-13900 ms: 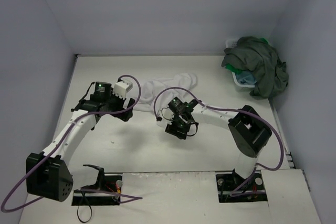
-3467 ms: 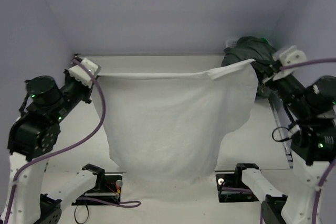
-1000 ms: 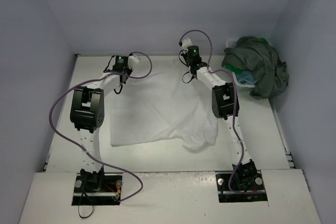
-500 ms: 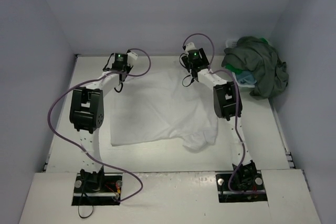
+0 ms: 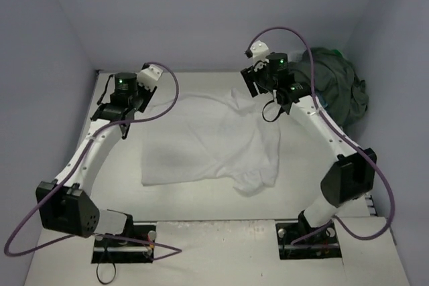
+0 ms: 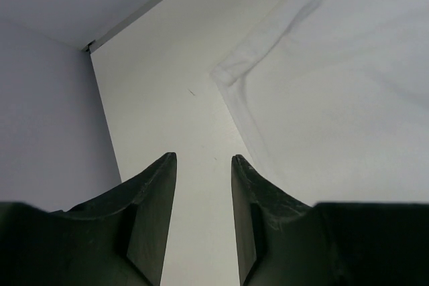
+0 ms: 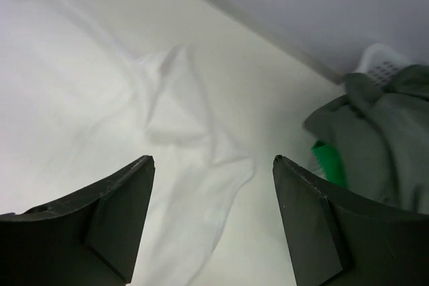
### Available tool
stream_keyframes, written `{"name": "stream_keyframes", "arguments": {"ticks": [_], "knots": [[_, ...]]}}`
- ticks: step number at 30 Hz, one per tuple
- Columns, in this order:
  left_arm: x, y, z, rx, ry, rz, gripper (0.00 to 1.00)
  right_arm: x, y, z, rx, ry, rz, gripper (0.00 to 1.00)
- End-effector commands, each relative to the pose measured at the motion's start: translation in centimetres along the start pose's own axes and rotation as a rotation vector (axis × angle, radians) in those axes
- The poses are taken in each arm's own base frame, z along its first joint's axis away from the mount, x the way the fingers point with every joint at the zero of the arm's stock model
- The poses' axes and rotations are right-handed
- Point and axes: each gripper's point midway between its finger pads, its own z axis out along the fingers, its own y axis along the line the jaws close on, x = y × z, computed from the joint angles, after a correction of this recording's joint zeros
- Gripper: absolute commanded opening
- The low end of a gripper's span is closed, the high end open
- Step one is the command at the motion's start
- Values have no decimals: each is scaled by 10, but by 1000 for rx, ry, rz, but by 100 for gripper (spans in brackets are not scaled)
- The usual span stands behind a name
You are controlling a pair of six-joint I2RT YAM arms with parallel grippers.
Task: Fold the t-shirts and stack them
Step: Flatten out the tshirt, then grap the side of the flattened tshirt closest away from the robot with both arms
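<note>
A white t-shirt (image 5: 208, 138) lies spread on the table, with a rumpled fold at its near right corner. Its far left corner (image 6: 231, 75) shows ahead of my left gripper (image 6: 203, 159). That gripper (image 5: 120, 106) hangs above the bare table, open, with nothing between its fingers. My right gripper (image 7: 213, 160) is wide open and empty above the shirt's far right sleeve (image 7: 174, 98). It (image 5: 253, 85) hovers near the back. A dark olive-grey shirt (image 7: 385, 128) and a bright green one (image 7: 328, 162) are heaped at the back right.
The heap (image 5: 338, 88) sits in and over a white slatted basket (image 7: 383, 59) in the back right corner. Walls close the table at the back and on both sides. The back left table corner (image 6: 90, 48) is near my left gripper.
Both grippers opened and let go of the white shirt's far edge. They have lifted and drawn apart, the left one to the left, the right one to the right. The shirt lies still.
</note>
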Motion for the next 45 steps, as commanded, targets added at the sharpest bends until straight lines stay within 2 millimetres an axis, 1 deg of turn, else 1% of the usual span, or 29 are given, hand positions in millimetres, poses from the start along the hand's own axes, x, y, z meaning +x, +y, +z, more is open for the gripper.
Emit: {"name": "stream_keyframes", "arguments": {"ticks": [1,2,3,4,5,6,7,8,9,11,12,13,15,17,19,20,21,26,30,33,35,37,38,40,41,45], "knots": [[7,-30,-49,142,-32,6,33,63,74,-44,-252,187,-110,68],[12,-35,-56,155,-34,19,33,58,84,-63,-271,157,-134,68],[19,-43,-69,169,-42,40,33,79,94,-71,-292,200,-148,68],[26,-46,-74,175,-32,44,33,86,100,-78,-302,210,-150,68],[31,-50,-80,192,-27,49,33,83,106,-91,-318,190,-151,66],[42,-57,-92,227,-3,57,33,98,116,-98,-357,219,-138,64],[45,-64,-98,265,-8,58,33,104,121,-104,-373,226,-137,60],[49,-68,-103,285,-8,59,33,103,127,-114,-389,206,-148,59],[58,-74,-113,312,1,66,33,116,132,-118,-404,229,-150,57],[65,-80,-120,331,-2,76,33,123,128,-122,-390,232,-163,56],[66,-78,-125,319,-14,82,33,126,125,-120,-374,237,-177,56],[71,-79,-124,317,-4,87,33,133,120,-116,-347,255,-204,56],[75,-78,-124,313,3,101,33,137,122,-112,-363,269,-214,55],[83,-84,-122,337,26,114,33,143,135,-112,-432,285,-211,55],[91,-92,-121,376,50,124,33,150,148,-117,-488,293,-218,55],[97,-96,-121,393,62,131,33,160,153,-120,-507,312,-230,55],[100,-99,-121,407,65,131,33,164,159,-123,-530,316,-239,55],[121,-112,-117,459,99,182,33,167,166,-127,-561,317,-295,55],[134,-119,-110,497,139,216,33,186,174,-123,-577,374,-363,56],[139,-123,-102,512,162,225,33,203,184,-121,-600,426,-424,56],[141,-126,-95,517,171,230,33,218,192,-120,-621,470,-475,57],[142,-130,-91,524,178,241,33,234,195,-118,-629,521,-528,57],[142,-132,-86,522,184,241,33,237,196,-118,-630,530,-545,58],[141,-139,-84,540,188,249,33,246,199,-117,-635,559,-585,58],[144,-142,-80,545,202,250,33,249,198,-117,-630,571,-599,58],[147,-157,-75,574,223,288,33,255,191,-117,-608,589,-661,61]]}}
